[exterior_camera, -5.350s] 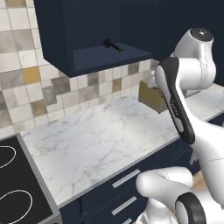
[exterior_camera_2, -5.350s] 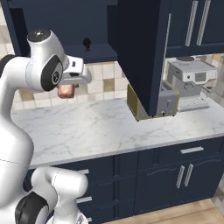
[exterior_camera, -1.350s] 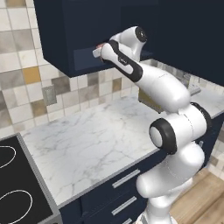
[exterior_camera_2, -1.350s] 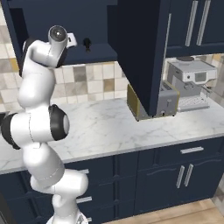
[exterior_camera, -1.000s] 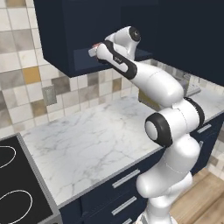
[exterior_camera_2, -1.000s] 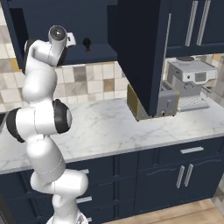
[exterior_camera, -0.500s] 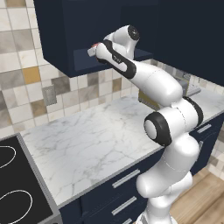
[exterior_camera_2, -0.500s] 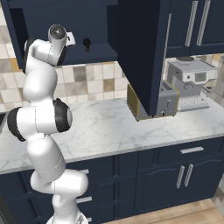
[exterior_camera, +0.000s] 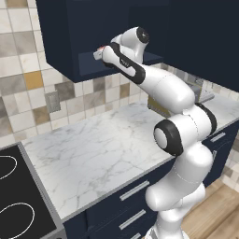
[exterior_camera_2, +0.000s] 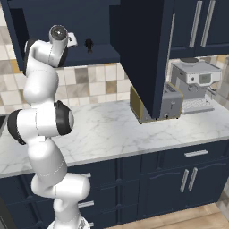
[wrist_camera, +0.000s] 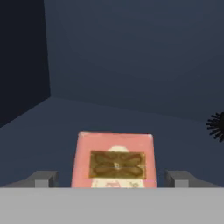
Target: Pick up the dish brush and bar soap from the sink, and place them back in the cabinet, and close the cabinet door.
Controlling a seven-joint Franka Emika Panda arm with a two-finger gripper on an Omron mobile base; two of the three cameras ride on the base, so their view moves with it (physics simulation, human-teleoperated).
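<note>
Hand [wrist_camera: 113, 179] is inside the cabinet [exterior_camera: 60, 42], fingers spread wide either side of the bar soap [wrist_camera: 115, 159], not gripping it. Dish brush [wrist_camera: 216, 126] sits off right.

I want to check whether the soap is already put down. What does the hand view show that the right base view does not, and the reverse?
Hand view: the bar soap, pink with a brown emblem, lies on the cabinet floor between the fingertips of the open gripper, with a gap on each side. Right base view: the cabinet door swung open, the marble counter, a toaster and a coffee machine. Both: the dish brush inside the cabinet, beside the gripper.
</note>
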